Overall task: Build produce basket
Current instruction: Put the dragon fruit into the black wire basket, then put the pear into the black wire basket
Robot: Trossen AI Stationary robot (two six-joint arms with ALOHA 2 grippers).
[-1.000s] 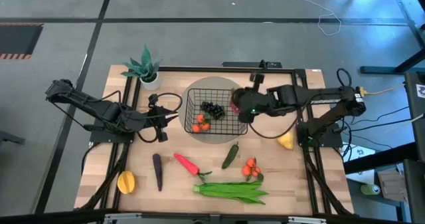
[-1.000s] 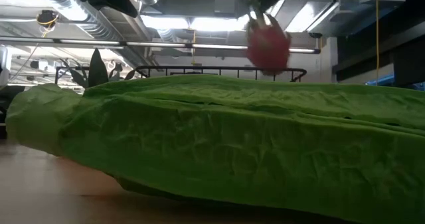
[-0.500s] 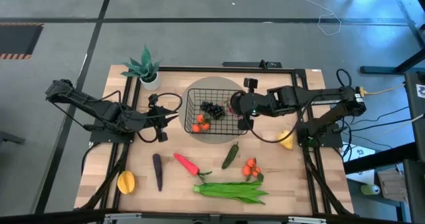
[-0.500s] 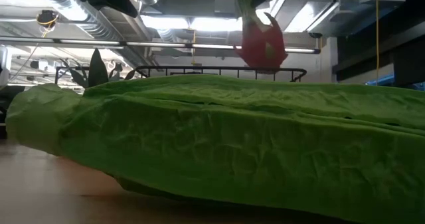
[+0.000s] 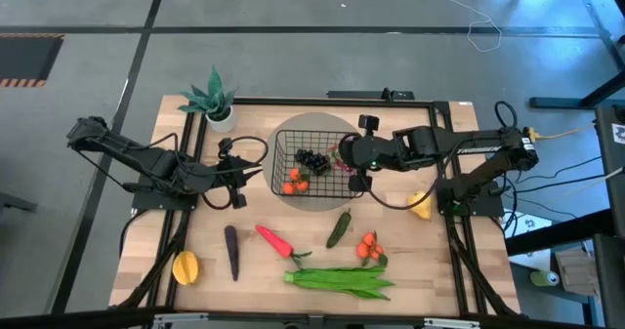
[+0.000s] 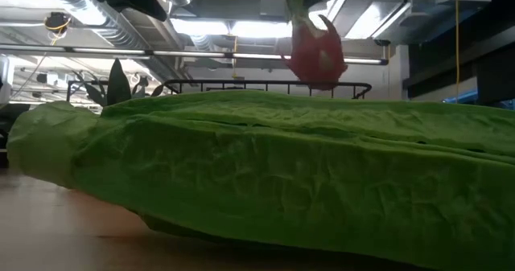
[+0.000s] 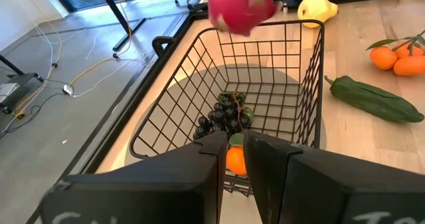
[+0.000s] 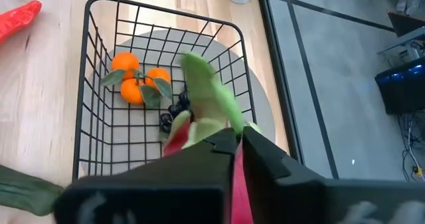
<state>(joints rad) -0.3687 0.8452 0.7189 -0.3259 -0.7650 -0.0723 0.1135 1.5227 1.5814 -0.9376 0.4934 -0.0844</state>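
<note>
The black wire basket [image 5: 277, 169] stands on a grey round mat at the table's middle; dark grapes [image 5: 312, 159] and orange mandarins [image 5: 297, 180] lie on its floor. A pink dragon fruit [image 6: 318, 55] hangs over the basket's right side, with my right gripper [image 8: 238, 144] shut on it. In the left wrist view the fruit [image 7: 240, 6] shows above the basket's far rim [image 7: 265, 26]. My left gripper [image 7: 231, 141] waits just left of the basket, slightly open, nothing between its fingers. My right gripper pinches the dragon fruit at its green leafy top [image 8: 207, 104] between the two fingers. The fingers slant down from the table's right side. The pink body [image 6: 320, 62] hangs below the fingers, clear of the basket's rim and floor.
On the wood nearer the front lie a green cucumber [image 5: 339, 227], more orange mandarins [image 5: 369, 246], a long green leafy bundle [image 5: 342, 280], a red pepper [image 5: 273, 239], a purple eggplant [image 5: 231, 252] and a yellow mango [image 5: 186, 267]. A lemon [image 5: 420, 206] lies right; a potted plant [image 5: 213, 100] stands far left.
My right gripper has tipped and turned a little toward the basket, staying over its right side. The dragon fruit, swinging and blurred a second ago, has settled and hangs upright below the fingers.
</note>
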